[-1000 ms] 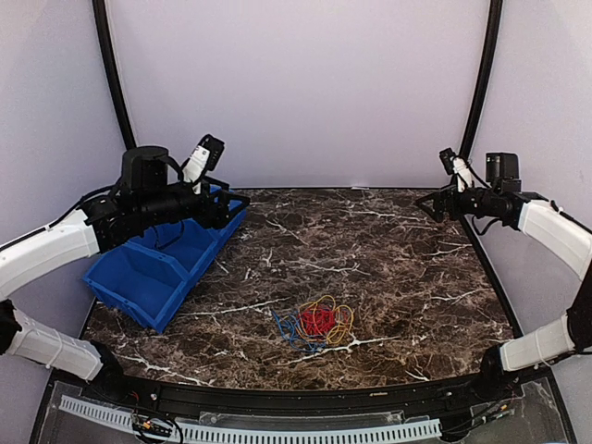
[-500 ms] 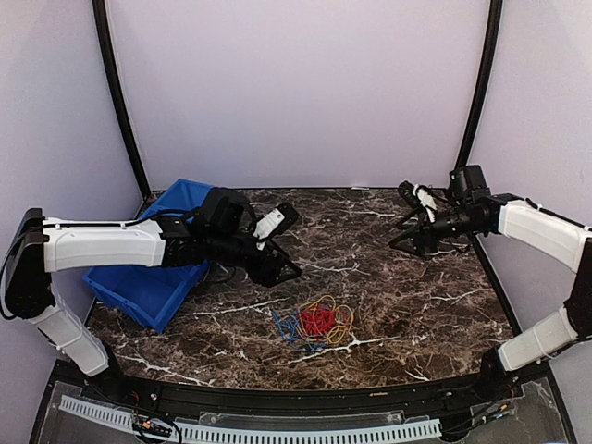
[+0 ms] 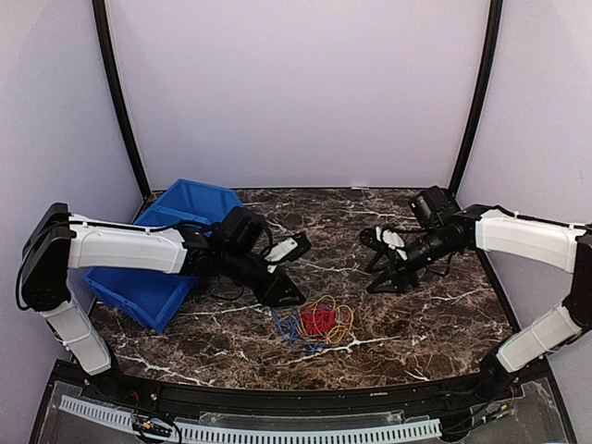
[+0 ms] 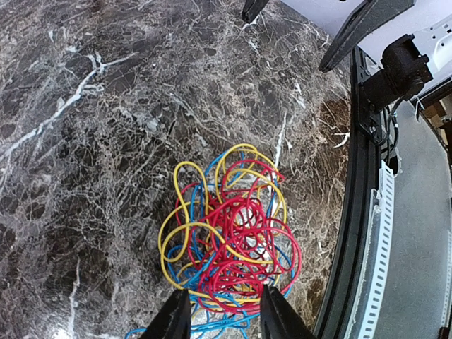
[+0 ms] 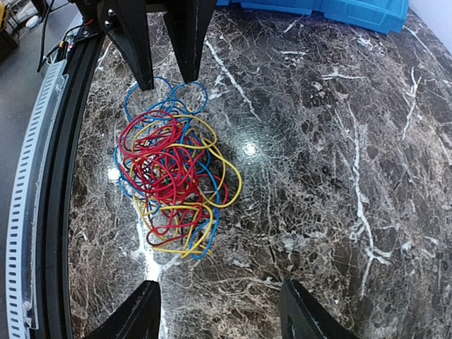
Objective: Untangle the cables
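Observation:
The cables (image 3: 316, 320) lie as one tangle of thin red, blue and yellow loops on the marble table (image 3: 425, 314), near its front middle. My left gripper (image 3: 289, 296) hovers at the tangle's left edge. In the left wrist view its fingers (image 4: 176, 314) stand apart over the near rim of the cables (image 4: 229, 233), gripping nothing. My right gripper (image 3: 376, 265) hangs up and to the right of the pile. In the right wrist view it (image 5: 217, 300) is open over bare marble, short of the cables (image 5: 169, 176).
A blue bin (image 3: 157, 277) stands at the table's left side, under the left arm. A black rail and a white slotted strip (image 3: 250, 430) run along the front edge. Black posts rise at the back corners.
Both arms have swung in from the table's sides toward the tangle. The left gripper left the bin and came down beside the cables. Both pairs of jaws have narrowed.

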Tool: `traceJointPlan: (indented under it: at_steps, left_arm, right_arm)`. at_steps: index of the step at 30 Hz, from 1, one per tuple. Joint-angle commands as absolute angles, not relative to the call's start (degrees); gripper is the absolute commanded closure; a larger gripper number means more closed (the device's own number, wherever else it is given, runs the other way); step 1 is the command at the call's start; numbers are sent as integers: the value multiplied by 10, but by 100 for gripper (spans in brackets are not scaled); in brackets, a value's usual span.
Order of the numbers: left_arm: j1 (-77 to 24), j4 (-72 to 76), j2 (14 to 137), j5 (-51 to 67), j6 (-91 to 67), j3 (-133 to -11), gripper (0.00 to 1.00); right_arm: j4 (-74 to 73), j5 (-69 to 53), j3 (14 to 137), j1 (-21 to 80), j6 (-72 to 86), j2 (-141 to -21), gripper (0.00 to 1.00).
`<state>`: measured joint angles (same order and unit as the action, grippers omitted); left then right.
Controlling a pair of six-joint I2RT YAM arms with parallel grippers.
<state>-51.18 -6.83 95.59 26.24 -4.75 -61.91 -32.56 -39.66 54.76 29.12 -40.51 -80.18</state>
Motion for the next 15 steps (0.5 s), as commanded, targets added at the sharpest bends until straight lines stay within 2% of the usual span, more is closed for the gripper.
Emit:
traceJointPlan:
  at_steps: [1, 8, 15]
  left_arm:
    - [-515, -80, 962, 300, -60, -632, 64]
    - [-548, -73, 949, 303, -30, -635, 60]
    - [-608, -122, 965, 216, 26, -675, 51]
  right_arm:
    - [-298, -394, 534, 308, -408, -812, 42]
    - [-270, -395, 531, 315, -389, -822, 51]
    - [-255, -403, 527, 314, -375, -828, 54]
